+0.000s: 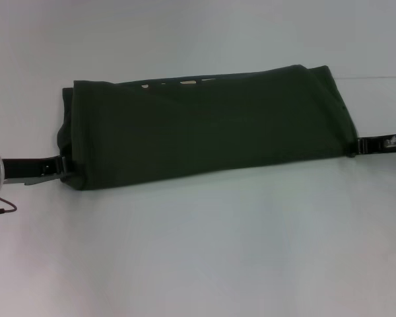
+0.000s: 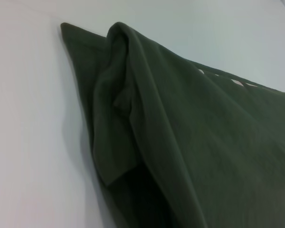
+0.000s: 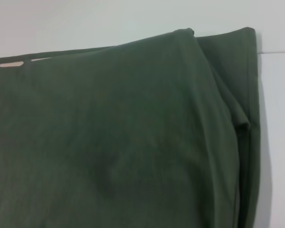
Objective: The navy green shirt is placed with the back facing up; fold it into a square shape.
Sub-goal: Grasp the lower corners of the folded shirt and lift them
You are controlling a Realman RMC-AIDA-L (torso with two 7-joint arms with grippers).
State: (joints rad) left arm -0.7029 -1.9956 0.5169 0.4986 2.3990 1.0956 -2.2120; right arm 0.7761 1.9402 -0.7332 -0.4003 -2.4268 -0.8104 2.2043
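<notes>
Here the shirt (image 1: 204,125) lies across the middle of the white table (image 1: 198,251) as a long folded band, plain side up (a few pale marks peek out along its far edge). The left gripper (image 1: 65,166) meets the band's near left corner, and the right gripper (image 1: 355,148) its right end; whether either one grips the cloth cannot be told.

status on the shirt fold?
Left gripper and right gripper at opposite near corners of the navy green shirt. Shirt folded into a long band. Nothing obstructing.
</notes>
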